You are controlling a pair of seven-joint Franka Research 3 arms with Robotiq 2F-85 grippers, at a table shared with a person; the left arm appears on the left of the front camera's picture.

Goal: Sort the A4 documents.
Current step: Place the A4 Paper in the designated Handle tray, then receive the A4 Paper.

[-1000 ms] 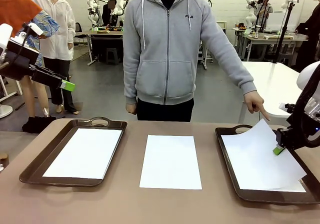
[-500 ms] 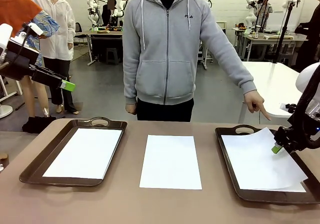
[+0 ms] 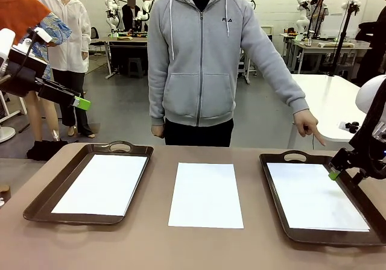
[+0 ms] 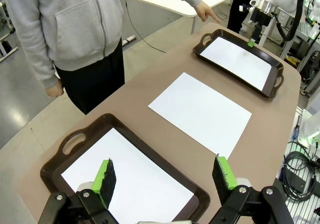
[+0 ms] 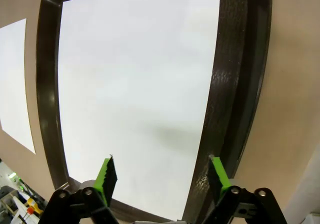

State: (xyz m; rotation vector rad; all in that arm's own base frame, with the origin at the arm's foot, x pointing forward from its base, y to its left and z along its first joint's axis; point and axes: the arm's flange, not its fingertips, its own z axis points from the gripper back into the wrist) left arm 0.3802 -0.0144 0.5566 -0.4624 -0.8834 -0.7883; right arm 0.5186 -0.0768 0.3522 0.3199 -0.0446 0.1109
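Our right gripper hangs spread wide and empty over the right tray — one A4 sheet lies flat just beneath its green pads, inside the tray. Our left gripper is raised and tilted down, also wide apart, above the left tray and its sheet. Beyond it, another sheet rests on the bare table — the person's hand points toward the right tray.

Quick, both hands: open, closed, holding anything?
Left hand: open, empty, above the left tray.
Right hand: open, empty, over the sheet in the right tray.
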